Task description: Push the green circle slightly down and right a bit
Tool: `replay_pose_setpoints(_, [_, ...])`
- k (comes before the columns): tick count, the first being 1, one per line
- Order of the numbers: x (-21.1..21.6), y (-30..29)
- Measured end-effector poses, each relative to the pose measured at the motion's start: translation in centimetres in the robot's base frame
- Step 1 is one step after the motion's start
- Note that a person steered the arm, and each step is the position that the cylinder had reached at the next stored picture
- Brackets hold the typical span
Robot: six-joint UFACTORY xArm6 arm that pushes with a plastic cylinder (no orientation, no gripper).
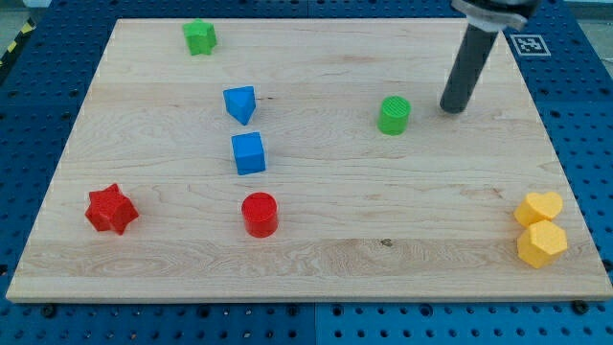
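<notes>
My tip (pixel 452 108) rests on the counter (pixel 326 254) just right of the green circle (pixel 394 115), a small gap between them. The arm has no hand, only this rod, holding nothing. The circle sits right of centre, well apart from the blue triangle (pixel 240 103) and blue cube (pixel 248 153).

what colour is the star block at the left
Red: the star shows in the camera view.
</notes>
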State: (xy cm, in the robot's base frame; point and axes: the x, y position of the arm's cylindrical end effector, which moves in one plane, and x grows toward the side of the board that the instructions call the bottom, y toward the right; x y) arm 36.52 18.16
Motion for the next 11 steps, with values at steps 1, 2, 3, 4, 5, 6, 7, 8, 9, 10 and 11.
replay_pose_setpoints(1, [-1.2,-5.7])
replay_pose_setpoints(2, [0.4,-7.7])
replay_pose_setpoints(3, [2.2,-7.6])
replay_pose_setpoints(4, [5.3,-7.6])
replay_pose_setpoints(5, [7.5,-8.2])
replay_pose_setpoints(6, [10.3,-8.2])
replay_pose_setpoints(7, [11.7,-10.8])
replay_pose_setpoints(8, [12.3,-11.6])
replay_pose_setpoints(9, [14.0,-10.8])
replay_pose_setpoints(10, [14.1,-9.7])
replay_pose_setpoints(11, [11.3,-10.2])
